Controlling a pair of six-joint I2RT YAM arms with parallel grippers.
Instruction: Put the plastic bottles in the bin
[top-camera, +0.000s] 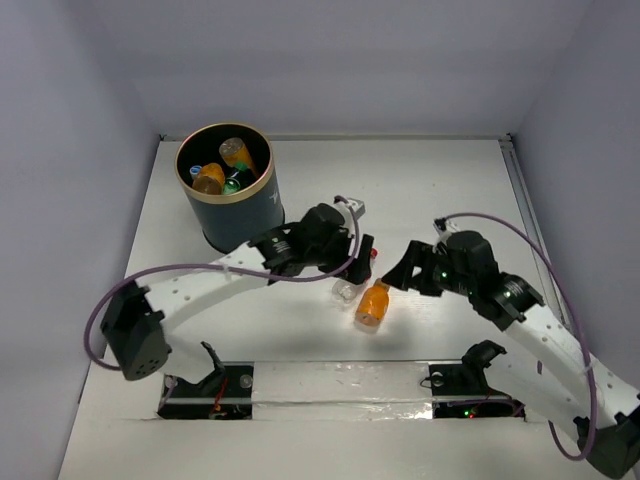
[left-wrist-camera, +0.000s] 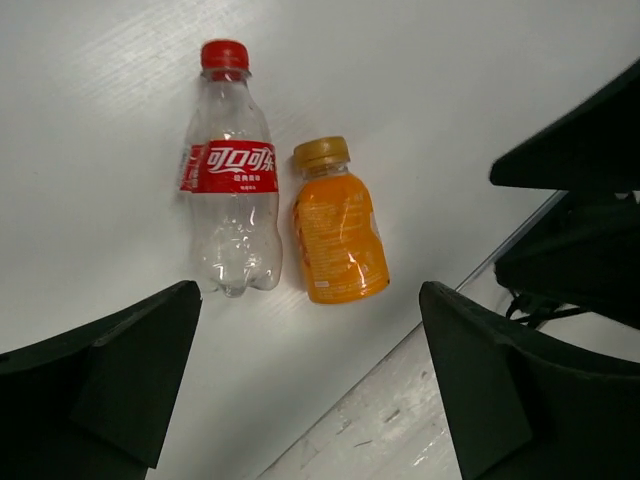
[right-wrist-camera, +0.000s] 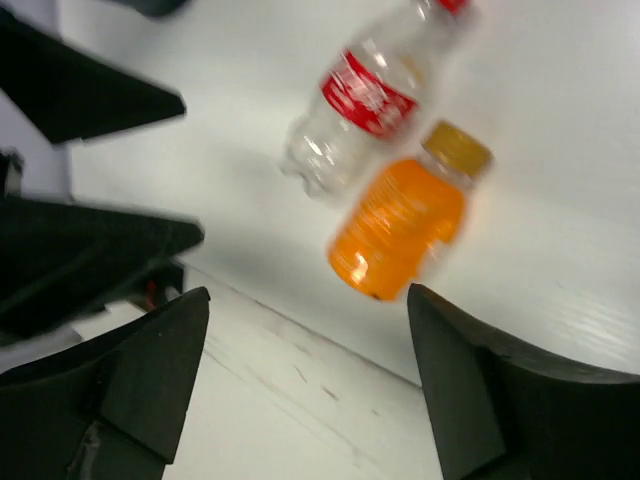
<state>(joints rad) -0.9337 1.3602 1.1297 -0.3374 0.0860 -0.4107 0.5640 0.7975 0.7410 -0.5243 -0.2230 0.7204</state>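
Note:
An orange bottle (top-camera: 372, 304) with a tan cap lies on the white table beside a clear bottle (top-camera: 347, 290) with a red label and red cap. Both show in the left wrist view, the clear one (left-wrist-camera: 232, 200) left of the orange one (left-wrist-camera: 338, 235), and in the right wrist view (right-wrist-camera: 400, 225), (right-wrist-camera: 360, 110). My left gripper (top-camera: 362, 252) is open and empty just above them. My right gripper (top-camera: 405, 272) is open and empty just right of them. The navy bin (top-camera: 232, 192) with its gold rim stands at the back left and holds several bottles.
A strip of tape or clear plate (top-camera: 340, 382) runs along the table's near edge between the arm bases. Grey walls close in the table at the back and sides. The left arm reaches across the middle of the table in front of the bin.

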